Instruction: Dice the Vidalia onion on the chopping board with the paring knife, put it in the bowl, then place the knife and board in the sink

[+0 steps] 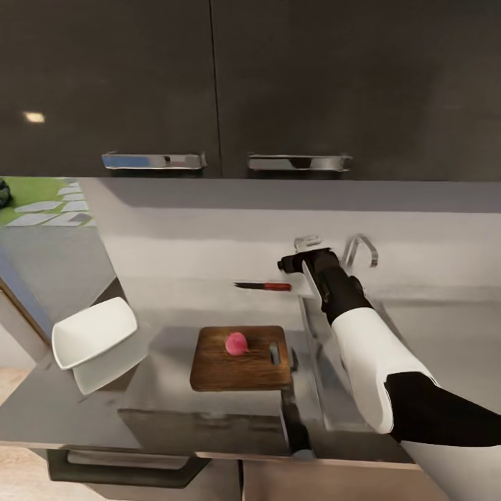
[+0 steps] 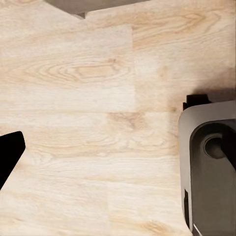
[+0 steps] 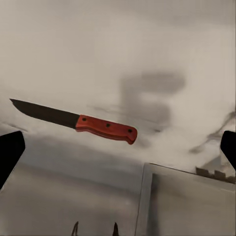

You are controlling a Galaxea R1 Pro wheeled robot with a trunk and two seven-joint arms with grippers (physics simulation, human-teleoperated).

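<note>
Right claw (image 1: 291, 264), fingers spread and holding nothing, hovers near the paring knife (image 1: 263, 286) lying flat on the tabletop (image 1: 167, 396) behind the chopping board (image 1: 241, 358); light, stiff and sharp-bladed, it is best gripped by its red-brown handle (image 3: 106, 129).

The head camera looks forward and down from above the table (image 1: 209, 403), taking in the chopping board (image 1: 240, 358), the paring knife (image 1: 264, 286) by the backsplash and the sink (image 1: 327, 362). The right wrist camera faces the backsplash from close by, sharing that knife (image 3: 73, 123) and the sink's corner. The left wrist camera points straight down at the wooden floor (image 2: 88, 123).
</note>
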